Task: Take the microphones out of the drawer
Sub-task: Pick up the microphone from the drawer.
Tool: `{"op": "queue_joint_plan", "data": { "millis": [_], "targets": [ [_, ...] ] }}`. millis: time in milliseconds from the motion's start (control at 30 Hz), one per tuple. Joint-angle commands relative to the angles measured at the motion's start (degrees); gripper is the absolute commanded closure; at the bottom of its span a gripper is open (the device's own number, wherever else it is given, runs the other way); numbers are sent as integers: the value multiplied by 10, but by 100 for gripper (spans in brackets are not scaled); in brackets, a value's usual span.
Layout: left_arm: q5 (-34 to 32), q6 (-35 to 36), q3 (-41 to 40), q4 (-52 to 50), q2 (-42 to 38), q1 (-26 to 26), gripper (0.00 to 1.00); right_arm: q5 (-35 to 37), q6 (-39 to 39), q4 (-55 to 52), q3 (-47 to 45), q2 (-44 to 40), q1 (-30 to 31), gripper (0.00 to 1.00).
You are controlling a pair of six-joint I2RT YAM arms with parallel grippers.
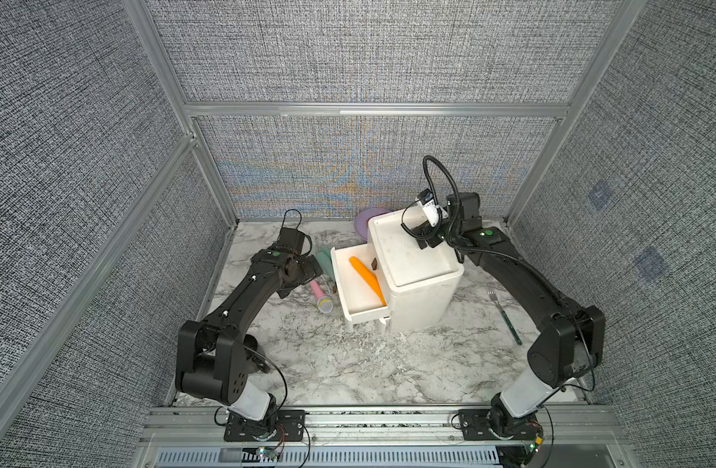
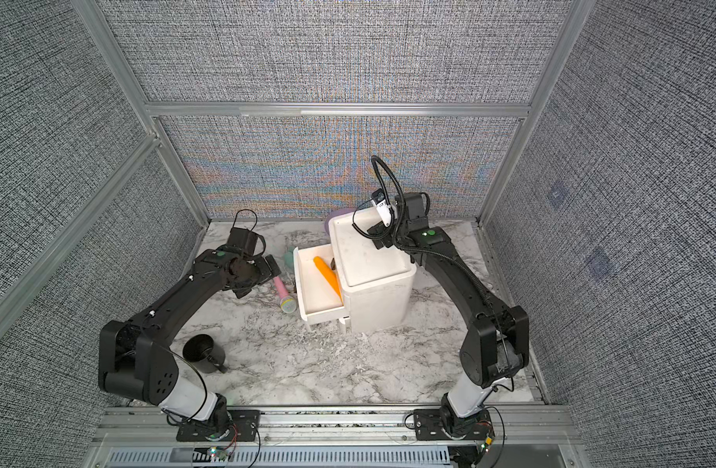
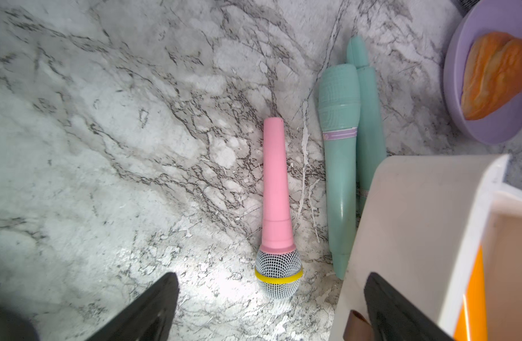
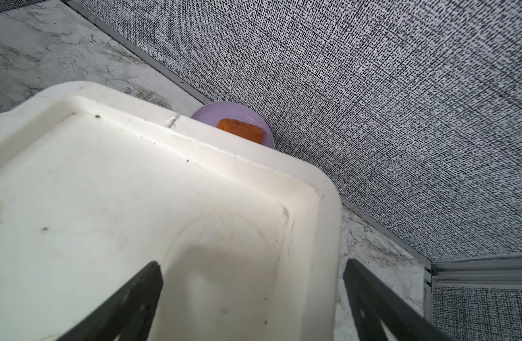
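Note:
The microphone (image 1: pixel 320 298) (image 2: pixel 283 295) (image 3: pixel 276 206) has a pink handle and a grey mesh head with a yellow band. It lies flat on the marble table, just left of the open white drawer (image 1: pixel 356 293) (image 2: pixel 312 293) (image 3: pixel 401 221). My left gripper (image 1: pixel 307 270) (image 2: pixel 267 269) (image 3: pixel 271 277) hovers over its head end, open and holding nothing, with one finger by the drawer front. My right gripper (image 1: pixel 423 239) (image 2: pixel 378 239) (image 4: pixel 254 265) is open over the back right corner of the white cabinet top (image 1: pixel 413 259) (image 4: pixel 106 192). An orange carrot-like toy (image 1: pixel 366 275) lies in the drawer.
Two teal handles (image 1: pixel 323 259) (image 3: pixel 339 165) lie beside the microphone against the drawer. A purple plate (image 3: pixel 490 130) (image 4: pixel 206 115) with bread stands behind the cabinet. A fork (image 1: pixel 504 316) lies on the right, and a black cup (image 2: pixel 202 352) stands near the left arm.

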Motion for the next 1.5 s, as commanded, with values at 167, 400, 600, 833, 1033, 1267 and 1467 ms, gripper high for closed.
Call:
{"op": "queue_joint_plan", "data": {
  "millis": [167,400,600,833,1033,1267,1467],
  "targets": [
    [121,-10,17,33,-35,0,0,-1,10,-158,-13,20,1,2],
    [159,-15,58,29,-38,-1,0,-2,9,-158,-14,20,4,2],
    [194,-25,73,47,-18,-15,0,0,9,-158,-16,17,7,2],
    [212,-44,100,77,20,-58,3,1,9,-160,-16,19,8,2],
    [225,-64,112,98,53,-78,28,2,8,-159,-16,18,8,2],
    [231,-102,114,107,83,-86,43,2,7,-160,-15,20,8,2],
    [200,-108,166,54,126,-100,43,2,7,-160,-15,20,8,2]
  ]
}}
